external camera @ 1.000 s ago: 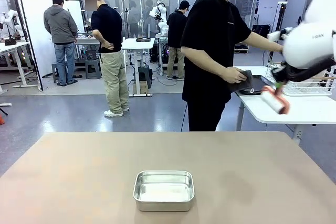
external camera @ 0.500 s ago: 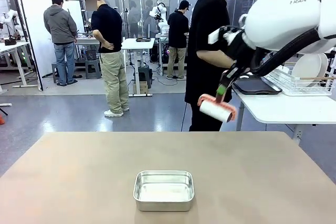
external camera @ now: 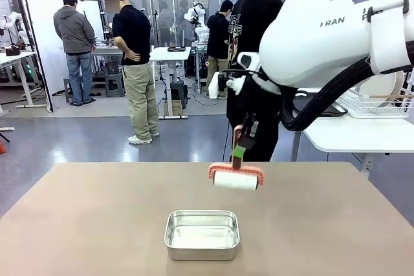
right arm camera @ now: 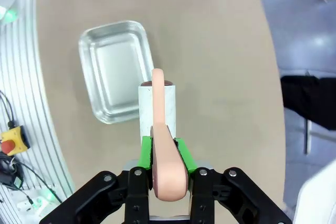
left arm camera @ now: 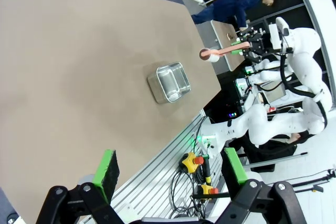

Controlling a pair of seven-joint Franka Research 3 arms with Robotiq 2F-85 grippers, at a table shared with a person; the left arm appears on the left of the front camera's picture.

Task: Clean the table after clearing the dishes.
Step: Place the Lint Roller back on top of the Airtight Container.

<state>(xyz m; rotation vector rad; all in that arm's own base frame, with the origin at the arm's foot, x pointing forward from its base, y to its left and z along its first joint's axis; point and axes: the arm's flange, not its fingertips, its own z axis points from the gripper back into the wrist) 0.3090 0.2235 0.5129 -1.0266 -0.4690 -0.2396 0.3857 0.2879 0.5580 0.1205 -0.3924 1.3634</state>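
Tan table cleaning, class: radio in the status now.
Right gripper shut on pink-framed white roller, held above tan table. Left gripper open, empty. Small steel pan sits on the table near the roller.

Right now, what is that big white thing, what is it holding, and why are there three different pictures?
The big white thing is a robot arm. It has a partner arm, and each ends in a pincer with two green-padded fingers. One picture comes from a camera facing across the table. The other two come from cameras on the arms' wrists, looking down along the fingers. The right pincer is squeezed shut on the pink handle of a roller with a white roll, held in the air above the table. The left pincer is open and holds nothing. On the table sits a shiny metal pan. A person in black stands behind the arm.
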